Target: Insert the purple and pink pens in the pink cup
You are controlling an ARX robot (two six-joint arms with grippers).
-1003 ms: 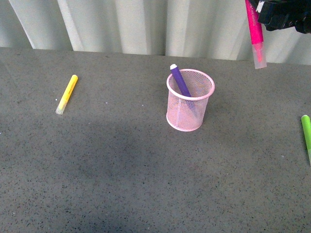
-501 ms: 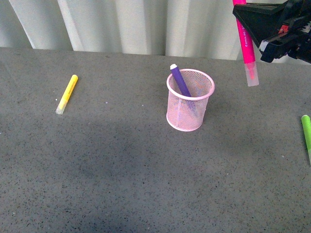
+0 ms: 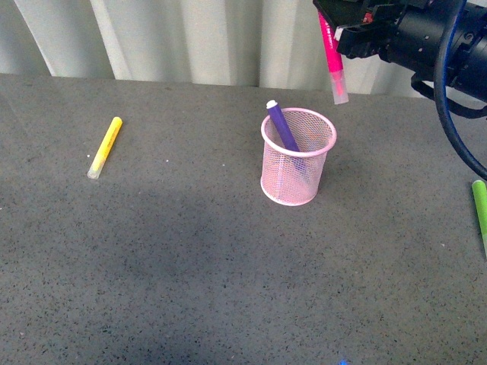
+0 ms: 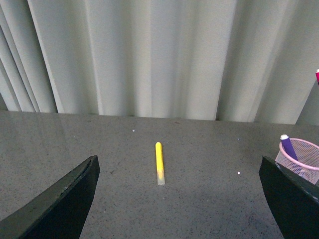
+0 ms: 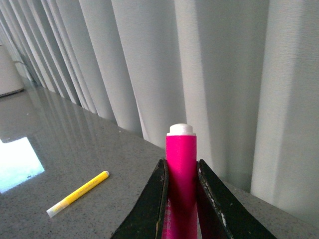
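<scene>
Front view: the dark purple marker [image 3: 283, 127] already leans inside the pale-pink wire-mesh cup [image 3: 297, 157]; the magenta-pink marker [image 3: 333, 58] hangs cap-down above its rim, uninserted, pinched by the right gripper [image 3: 332, 26].

Left wrist view: the left gripper [image 4: 177, 196] gapes wide, empty.

Right wrist view: jaws clamp the pink marker.
</scene>
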